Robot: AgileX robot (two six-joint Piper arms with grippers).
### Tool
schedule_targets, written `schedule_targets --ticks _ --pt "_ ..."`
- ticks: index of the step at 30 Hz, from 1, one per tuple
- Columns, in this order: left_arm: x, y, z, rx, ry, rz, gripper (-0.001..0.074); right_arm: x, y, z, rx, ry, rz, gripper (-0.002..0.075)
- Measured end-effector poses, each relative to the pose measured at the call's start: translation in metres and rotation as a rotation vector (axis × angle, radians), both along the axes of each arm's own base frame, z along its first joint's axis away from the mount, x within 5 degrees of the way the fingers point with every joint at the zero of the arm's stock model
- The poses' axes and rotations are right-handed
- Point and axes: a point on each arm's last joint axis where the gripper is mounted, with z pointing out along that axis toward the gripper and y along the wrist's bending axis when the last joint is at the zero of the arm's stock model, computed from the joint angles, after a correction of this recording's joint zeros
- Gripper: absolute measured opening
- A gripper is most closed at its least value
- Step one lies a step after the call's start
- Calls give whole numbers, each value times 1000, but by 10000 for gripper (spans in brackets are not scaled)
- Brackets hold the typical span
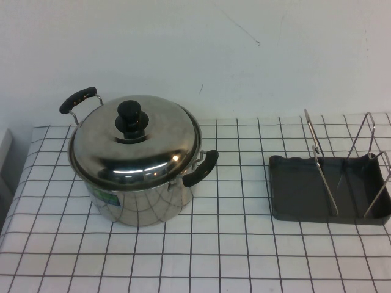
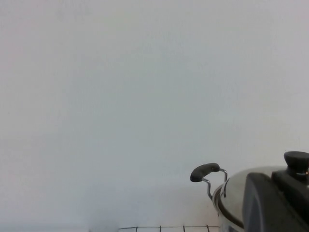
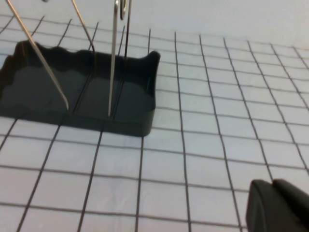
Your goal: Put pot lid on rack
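Nothing done yet, I judge: pot lid [image 1: 143, 137] sits on the pot [image 1: 137, 198] at left; rack [image 1: 305, 192] stands bare at right; left hand [image 2: 277, 203] near the lid and right hand [image 3: 277, 205] near the rack, grip unreadable on both.

The lid [image 1: 146, 143] is showing as polished steel, mirror-bright and throwing back the grid, with a glossy black knob [image 1: 131, 116]. The pot [image 1: 137, 201] below is gleaming the same way, its handles [image 1: 200, 168] looking like black plastic on wire. The rack [image 1: 305, 189] is reading as dark grey plastic (faintly sheeny) with thin silver wires [image 1: 321, 162]. The worktop [image 1: 244, 256] is lying under smooth white checked covering.
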Motion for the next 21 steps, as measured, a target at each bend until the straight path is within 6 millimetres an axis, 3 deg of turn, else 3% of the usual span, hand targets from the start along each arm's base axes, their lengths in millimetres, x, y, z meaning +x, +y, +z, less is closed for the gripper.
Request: schedule_targets --ticks 3,13,21 --pt "0 0 0 0 -4 0 -2 2 -1 6 -15 -83 -1 -4" --pt "-1 0 2 -67 -25 -16 -2 -1 -1 65 -62 -735 -7 -4" --pt "-1 0 5 -163 -49 -42 -2 -15 0 87 -57 -1030 -5 -4"
